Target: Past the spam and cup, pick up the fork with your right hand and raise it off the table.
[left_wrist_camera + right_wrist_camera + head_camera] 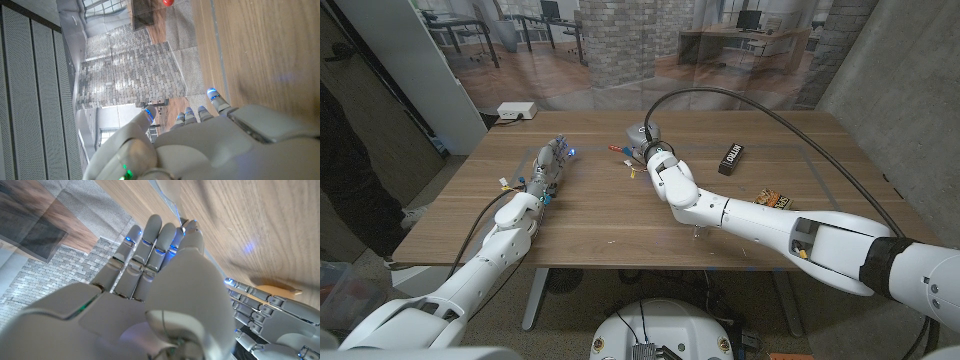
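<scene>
The right hand (645, 140) reaches to the table's (620, 215) upper middle, thumb closed against the fingers, holding nothing clearly visible in the wrist view; the fork cannot be made out there, so a blind close risks missing it.

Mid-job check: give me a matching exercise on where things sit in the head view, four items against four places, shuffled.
Things:
1. black packet
2. orange packet
3. white box
4. left hand

Places:
A. on the table beside the right forearm, on its right
B. on the table's left half
C. on the table to the right of the right hand
D. on the table's far left corner

Pairs: 1-C, 2-A, 3-D, 4-B
</scene>
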`<state>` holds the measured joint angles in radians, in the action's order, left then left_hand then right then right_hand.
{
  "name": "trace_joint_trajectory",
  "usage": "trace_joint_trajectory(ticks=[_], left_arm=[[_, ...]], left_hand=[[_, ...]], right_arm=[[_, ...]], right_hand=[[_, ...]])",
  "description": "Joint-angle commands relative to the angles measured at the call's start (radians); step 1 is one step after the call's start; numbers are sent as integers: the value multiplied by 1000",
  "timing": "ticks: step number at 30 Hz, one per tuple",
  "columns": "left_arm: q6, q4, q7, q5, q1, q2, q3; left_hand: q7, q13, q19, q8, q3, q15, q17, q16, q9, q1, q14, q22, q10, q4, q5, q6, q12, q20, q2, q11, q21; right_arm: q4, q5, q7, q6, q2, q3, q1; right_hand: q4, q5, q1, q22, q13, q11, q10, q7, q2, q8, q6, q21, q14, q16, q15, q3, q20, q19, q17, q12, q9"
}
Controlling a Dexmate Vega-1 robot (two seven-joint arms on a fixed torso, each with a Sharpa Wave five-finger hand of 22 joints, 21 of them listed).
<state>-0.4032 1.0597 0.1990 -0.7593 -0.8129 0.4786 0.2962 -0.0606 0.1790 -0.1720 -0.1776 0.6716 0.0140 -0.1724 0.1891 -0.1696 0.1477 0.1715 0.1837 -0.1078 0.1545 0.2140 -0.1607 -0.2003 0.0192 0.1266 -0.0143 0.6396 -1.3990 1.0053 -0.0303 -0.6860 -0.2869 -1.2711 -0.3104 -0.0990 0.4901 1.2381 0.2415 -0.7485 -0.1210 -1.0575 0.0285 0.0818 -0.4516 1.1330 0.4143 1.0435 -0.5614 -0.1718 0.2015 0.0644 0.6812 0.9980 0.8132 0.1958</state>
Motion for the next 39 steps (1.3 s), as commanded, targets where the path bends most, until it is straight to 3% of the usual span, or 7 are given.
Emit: trace_joint_trajectory(ticks=[1, 39], left_arm=[[-3, -4, 6, -2, 2, 0, -2], [-10, 15, 8, -6, -17, 10, -8]], left_hand=[[1, 4, -71, -2, 7, 0, -3, -2, -3, -8, 12, 3, -9, 1, -1, -8, 0, -3, 51, 2, -1], [1, 4, -70, -2, 9, 2, -3, -3, -3, -10, 13, 3, -8, 1, 0, -8, 0, -4, 52, 1, -5]], right_arm=[[-32, 32, -8, 7, -13, 19, -10], [-95, 114, -24, 32, -22, 70, -37]], right_hand=[[3, 11, 7, 0, 2, 2, -8, 9, 9, -4, 23, 7, 11, 3, -45, 14, 134, -8, 7, -1, 305], [13, 23, 26, -7, -1, 1, -7, 12, 29, 6, 29, 24, 20, 31, -44, 73, 135, -17, 47, 0, 313]])
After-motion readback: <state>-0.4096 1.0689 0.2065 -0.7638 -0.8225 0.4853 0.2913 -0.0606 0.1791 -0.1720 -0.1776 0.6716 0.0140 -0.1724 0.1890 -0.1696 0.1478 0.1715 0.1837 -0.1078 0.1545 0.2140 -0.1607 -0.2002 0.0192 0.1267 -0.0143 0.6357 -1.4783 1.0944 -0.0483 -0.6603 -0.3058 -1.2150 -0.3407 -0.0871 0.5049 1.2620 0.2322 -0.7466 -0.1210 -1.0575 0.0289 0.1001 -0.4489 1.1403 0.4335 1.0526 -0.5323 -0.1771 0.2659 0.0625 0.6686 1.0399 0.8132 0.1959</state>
